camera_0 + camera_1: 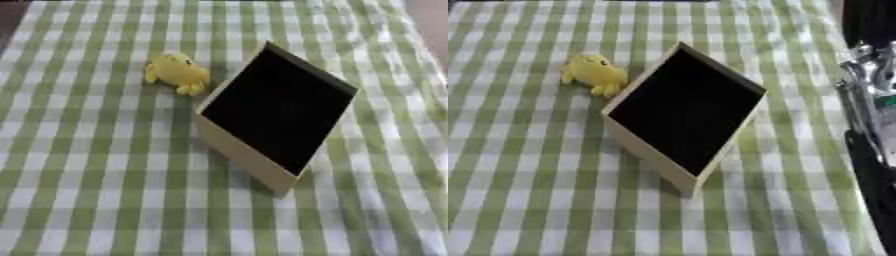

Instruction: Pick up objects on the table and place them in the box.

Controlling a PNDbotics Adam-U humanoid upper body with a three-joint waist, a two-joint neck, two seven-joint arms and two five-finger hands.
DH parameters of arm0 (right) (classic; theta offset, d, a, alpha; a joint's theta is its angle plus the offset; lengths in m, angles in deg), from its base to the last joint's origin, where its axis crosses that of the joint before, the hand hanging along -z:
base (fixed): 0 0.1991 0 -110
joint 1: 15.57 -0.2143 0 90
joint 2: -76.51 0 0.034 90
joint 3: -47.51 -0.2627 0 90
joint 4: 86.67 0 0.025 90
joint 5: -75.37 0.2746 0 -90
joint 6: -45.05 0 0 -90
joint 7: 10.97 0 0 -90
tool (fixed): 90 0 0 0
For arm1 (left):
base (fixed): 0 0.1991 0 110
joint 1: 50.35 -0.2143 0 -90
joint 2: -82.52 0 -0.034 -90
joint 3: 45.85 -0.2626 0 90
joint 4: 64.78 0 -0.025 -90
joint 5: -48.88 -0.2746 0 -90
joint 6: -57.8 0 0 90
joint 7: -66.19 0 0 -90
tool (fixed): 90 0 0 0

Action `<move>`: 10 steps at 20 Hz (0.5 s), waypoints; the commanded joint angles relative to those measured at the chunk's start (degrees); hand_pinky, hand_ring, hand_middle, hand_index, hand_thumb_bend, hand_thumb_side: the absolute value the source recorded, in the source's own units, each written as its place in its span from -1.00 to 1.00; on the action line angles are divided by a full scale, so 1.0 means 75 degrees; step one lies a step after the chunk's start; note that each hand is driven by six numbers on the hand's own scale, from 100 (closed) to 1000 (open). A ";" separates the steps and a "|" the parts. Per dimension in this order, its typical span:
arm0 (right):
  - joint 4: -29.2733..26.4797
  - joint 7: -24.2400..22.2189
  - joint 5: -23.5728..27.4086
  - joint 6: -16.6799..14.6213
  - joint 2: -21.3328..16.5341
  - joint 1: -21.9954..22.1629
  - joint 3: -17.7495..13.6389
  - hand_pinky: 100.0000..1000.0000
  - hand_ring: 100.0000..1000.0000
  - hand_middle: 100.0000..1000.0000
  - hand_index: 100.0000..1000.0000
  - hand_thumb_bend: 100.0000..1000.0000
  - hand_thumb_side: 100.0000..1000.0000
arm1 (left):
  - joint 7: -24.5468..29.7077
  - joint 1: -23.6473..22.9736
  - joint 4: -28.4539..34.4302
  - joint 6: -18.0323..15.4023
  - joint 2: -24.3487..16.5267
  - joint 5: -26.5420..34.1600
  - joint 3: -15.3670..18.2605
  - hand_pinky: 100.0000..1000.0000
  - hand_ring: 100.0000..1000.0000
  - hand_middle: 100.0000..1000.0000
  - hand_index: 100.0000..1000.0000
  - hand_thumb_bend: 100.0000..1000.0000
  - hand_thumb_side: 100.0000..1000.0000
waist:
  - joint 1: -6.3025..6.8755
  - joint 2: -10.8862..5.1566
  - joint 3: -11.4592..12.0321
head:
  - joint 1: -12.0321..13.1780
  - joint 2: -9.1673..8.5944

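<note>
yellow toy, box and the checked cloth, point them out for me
yellow toy [178, 73], left eye view, on its rounded body
box [241, 152], left eye view, on its pale near wall
checked cloth [96, 185], left eye view, bare patch near left

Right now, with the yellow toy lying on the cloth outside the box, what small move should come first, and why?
Probably bring a hand over the yellow toy to grasp it. It lies on the checked cloth just left of the box, apparently close against its wall, and the box's dark inside shows nothing in it. No hand is visible; only the right arm shows at the right edge.
</note>
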 commanded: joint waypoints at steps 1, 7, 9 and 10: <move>-0.0150 -0.0009 0.0023 0.0027 -0.0226 -0.0133 -0.0036 0.54 0.49 0.46 0.74 -1.00 0.78 | 0.0575 0.0284 0.0104 0.0216 -0.0695 -0.0122 -0.0197 0.20 0.45 0.46 0.62 -0.31 0.27 | 0.0027 -0.0197 -0.0016 | 0.0003 -0.0070; -0.0150 -0.0051 0.0052 0.0049 -0.0214 -0.0156 0.0004 0.54 0.49 0.46 0.74 -1.00 0.79 | 0.1733 0.0915 0.0104 0.0372 -0.1106 -0.0527 -0.0741 0.26 0.47 0.48 0.68 -0.20 0.32 | 0.0039 -0.0204 -0.0055 | 0.0050 -0.0076; -0.0150 -0.0067 0.0065 0.0057 -0.0208 -0.0158 0.0015 0.54 0.49 0.46 0.74 -1.00 0.79 | 0.2181 0.1153 0.0104 0.0396 -0.1121 -0.0638 -0.0924 0.26 0.47 0.48 0.69 -0.17 0.30 | 0.0045 -0.0209 -0.0067 | 0.0068 -0.0088; -0.0150 -0.0074 0.0070 0.0062 -0.0205 -0.0158 0.0019 0.54 0.49 0.46 0.74 -1.00 0.79 | 0.2384 0.1259 0.0104 0.0410 -0.1111 -0.0673 -0.1001 0.26 0.47 0.48 0.70 -0.13 0.29 | 0.0047 -0.0212 -0.0072 | 0.0072 -0.0092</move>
